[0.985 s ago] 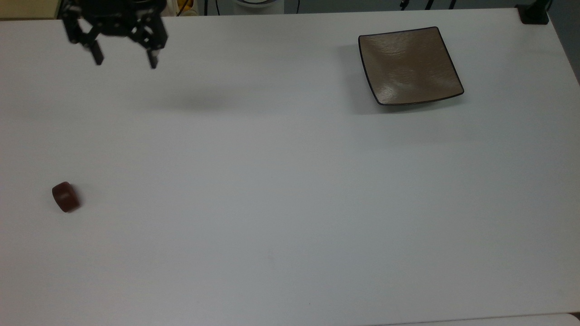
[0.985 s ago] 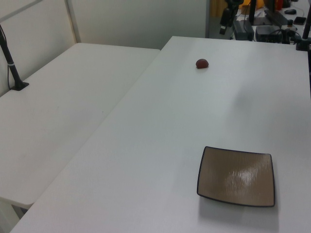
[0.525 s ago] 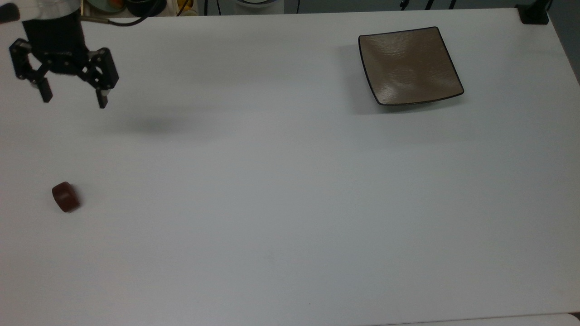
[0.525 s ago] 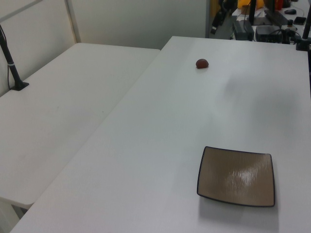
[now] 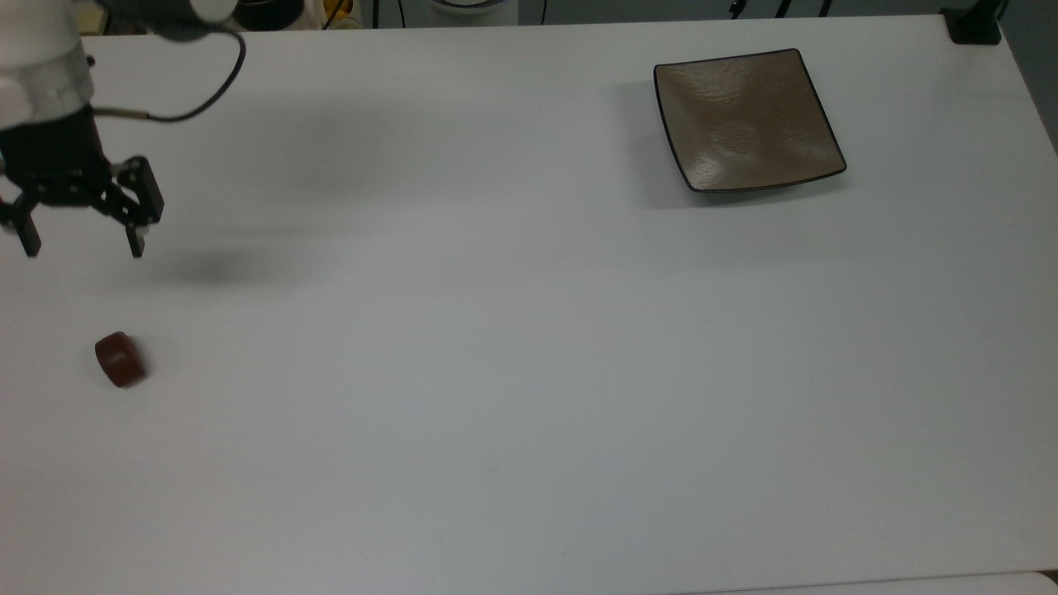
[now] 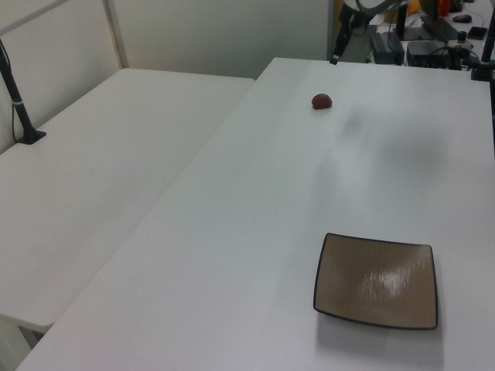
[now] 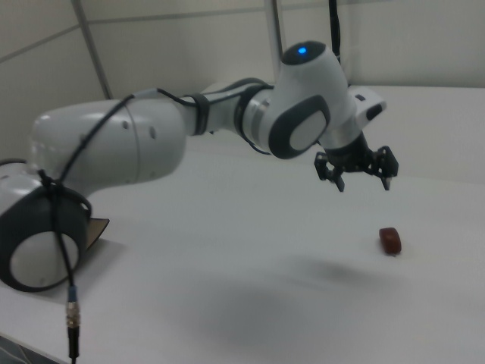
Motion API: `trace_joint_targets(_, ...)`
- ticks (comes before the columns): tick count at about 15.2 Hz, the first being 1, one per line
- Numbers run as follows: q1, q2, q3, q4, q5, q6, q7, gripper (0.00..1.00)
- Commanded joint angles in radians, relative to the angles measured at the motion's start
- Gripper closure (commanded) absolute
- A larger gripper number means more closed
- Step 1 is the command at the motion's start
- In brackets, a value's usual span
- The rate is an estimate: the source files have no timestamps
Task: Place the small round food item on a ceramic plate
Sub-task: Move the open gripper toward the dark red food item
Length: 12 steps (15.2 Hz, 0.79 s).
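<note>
Your gripper hangs empty above the worktop, fingers spread apart.

In the top view you see the gripper at the far left, raised off the white surface with its own shadow just to the top view's right of it. The food piece, a small reddish-brown lump, lies on the worktop below the gripper in the top view, near it but clearly apart and touching nothing. In the right view the same piece sits lower than the gripper and slightly to the right view's right of it. The plate, square and glossy brown with a dark rim, rests well apart from the gripper, far off toward the top view's right and bare on top. In the left view the food piece lies far back and the plate sits close to the camera.
</note>
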Motion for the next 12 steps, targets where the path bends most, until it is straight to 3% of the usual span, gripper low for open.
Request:
trace_joint_targets(1, -0.009, 0.114, 0.004, 0.108, 0.012, 0.005, -0.078, 0.0)
trace_joint_targets(12, -0.013, 0.284, 0.01, 0.182, 0.011, 0.117, -0.096, 0.0)
